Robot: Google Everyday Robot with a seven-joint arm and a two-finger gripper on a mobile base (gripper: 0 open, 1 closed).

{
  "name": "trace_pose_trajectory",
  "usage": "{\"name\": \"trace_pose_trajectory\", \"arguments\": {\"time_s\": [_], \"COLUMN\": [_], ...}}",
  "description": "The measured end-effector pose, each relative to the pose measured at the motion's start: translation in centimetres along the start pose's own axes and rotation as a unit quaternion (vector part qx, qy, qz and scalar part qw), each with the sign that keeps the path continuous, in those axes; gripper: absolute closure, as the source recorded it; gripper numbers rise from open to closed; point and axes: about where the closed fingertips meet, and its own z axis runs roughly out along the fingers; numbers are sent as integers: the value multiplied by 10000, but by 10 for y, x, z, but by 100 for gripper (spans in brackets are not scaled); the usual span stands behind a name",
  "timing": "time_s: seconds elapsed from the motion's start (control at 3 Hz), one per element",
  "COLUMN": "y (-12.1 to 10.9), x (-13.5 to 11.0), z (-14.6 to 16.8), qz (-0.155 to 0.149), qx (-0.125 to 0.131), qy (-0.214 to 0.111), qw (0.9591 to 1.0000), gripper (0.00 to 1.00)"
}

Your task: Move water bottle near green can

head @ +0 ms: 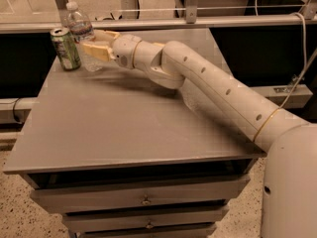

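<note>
The water bottle (pixel 83 36) is a clear ribbed bottle with a white cap and a red, white and blue label. It stands upright at the far left of the grey table (pixel 129 123). The green can (pixel 65 48) stands just to its left, almost touching it. My gripper (pixel 94 42) reaches in from the right with its tan fingers (pixel 96 51) closed around the bottle's lower body. The white arm stretches across the table from the lower right.
The table has drawers under its front edge (pixel 143 201). A metal rail (pixel 198 21) runs behind the table, with glass and dark space beyond. The can stands close to the table's left edge.
</note>
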Motion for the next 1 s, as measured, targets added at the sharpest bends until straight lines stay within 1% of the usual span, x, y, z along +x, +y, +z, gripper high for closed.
{"name": "trace_pose_trajectory", "arguments": {"time_s": [0.33,0.67,1.0], "y": [4,5,9], "x": [1,3,9], "z": [14,16,11], "qz": [86,108,148], "qx": [-45,-51,-43], "qy": [-114,-128,-47], "qw": [9999,9998,9999], "gripper": [100,100,75]}}
